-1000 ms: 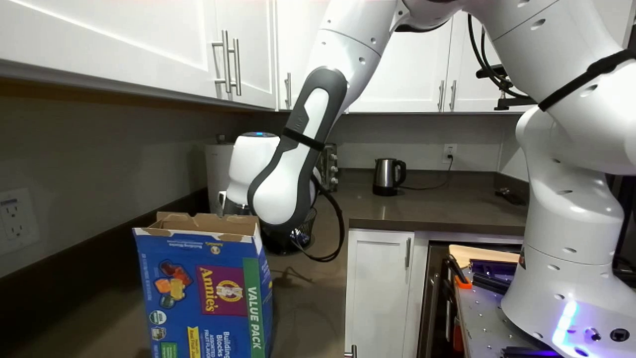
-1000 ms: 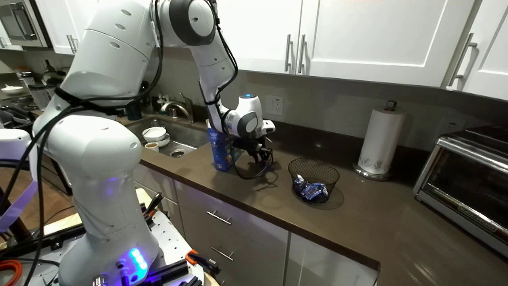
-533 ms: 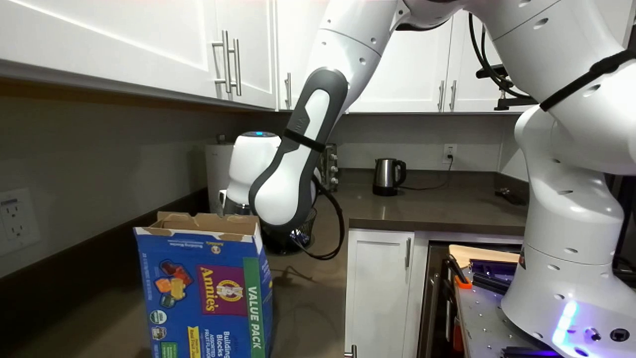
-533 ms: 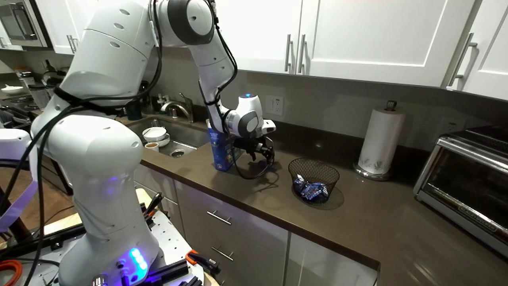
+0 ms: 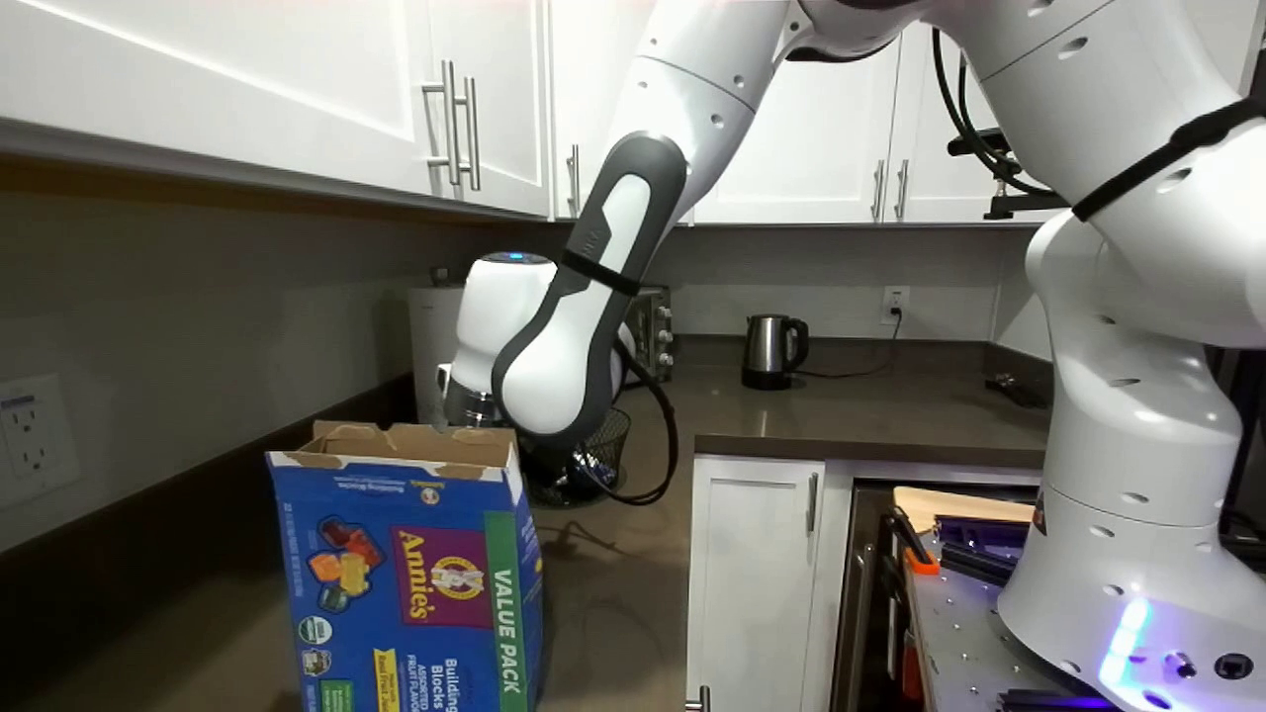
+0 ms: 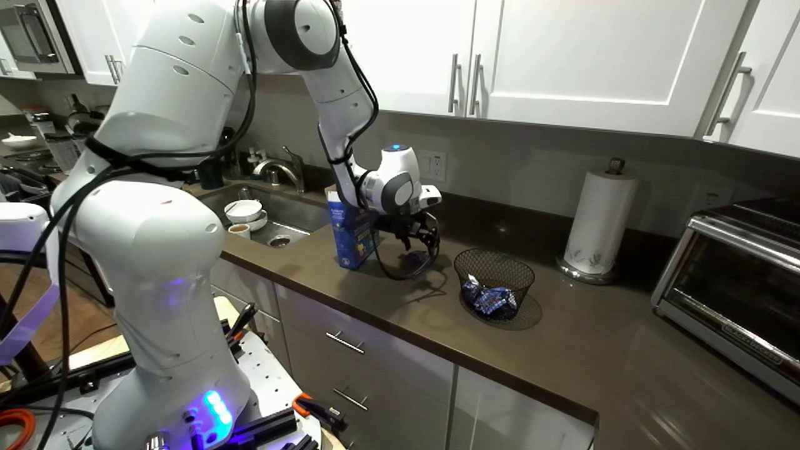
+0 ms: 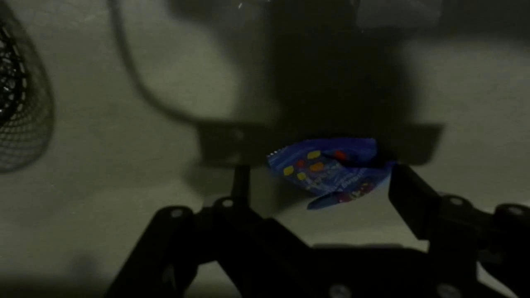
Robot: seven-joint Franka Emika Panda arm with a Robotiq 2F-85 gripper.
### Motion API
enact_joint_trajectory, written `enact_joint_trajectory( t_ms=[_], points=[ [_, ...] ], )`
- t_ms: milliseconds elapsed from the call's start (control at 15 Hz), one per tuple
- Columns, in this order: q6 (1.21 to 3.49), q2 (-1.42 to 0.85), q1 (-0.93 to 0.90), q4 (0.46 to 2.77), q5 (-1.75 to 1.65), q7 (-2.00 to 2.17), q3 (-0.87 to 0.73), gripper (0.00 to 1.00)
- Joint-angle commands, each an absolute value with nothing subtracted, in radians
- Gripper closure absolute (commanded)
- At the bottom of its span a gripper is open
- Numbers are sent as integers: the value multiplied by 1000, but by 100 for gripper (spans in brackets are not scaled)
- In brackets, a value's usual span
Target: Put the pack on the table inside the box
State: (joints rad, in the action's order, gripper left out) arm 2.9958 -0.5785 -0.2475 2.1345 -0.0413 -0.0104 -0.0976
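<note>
This is a kitchen; whether a home's or an office's cannot be told. In both exterior views white cabinets (image 5: 791,148) with bar handles line the upper walls over a dark, smooth countertop (image 6: 562,350), which has drawers (image 6: 387,350) beneath it. A steel sink (image 6: 297,215) with an arched faucet (image 6: 275,164) holds white bowls (image 6: 245,214) and a cup (image 6: 242,233), and a microwave (image 6: 37,37) sits up beside the cabinets farther off. A paper towel roll (image 6: 599,219) stands upright near a toaster oven (image 6: 744,294). An electric kettle (image 5: 767,346) has its cord running to a wall outlet (image 5: 895,305), and a blue food carton (image 5: 346,494), lettered "fruit flavor", stands on the countertop.
</note>
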Motion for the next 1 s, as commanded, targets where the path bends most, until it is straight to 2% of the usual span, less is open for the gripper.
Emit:
enact_joint_trajectory(
  t_ms=[0,133,267,400,533,600,667,733,933],
  points=[
    [3006,-569,-205,2127,-71,-12,-76,22],
    [3012,-573,-199,2125,-70,-9,-68,21],
    [3047,-593,-225,2140,-68,15,-69,5],
    [3063,-604,-227,2144,-62,14,-55,0],
    [3071,-615,-221,2139,-60,6,-42,0],
    [3075,-619,-222,2137,-60,5,-39,3],
    [3081,-625,-226,2135,-62,5,-41,25],
    [3088,-630,-234,2135,-64,7,-47,28],
    [3103,-640,-244,2135,-62,8,-51,48]
  ],
)
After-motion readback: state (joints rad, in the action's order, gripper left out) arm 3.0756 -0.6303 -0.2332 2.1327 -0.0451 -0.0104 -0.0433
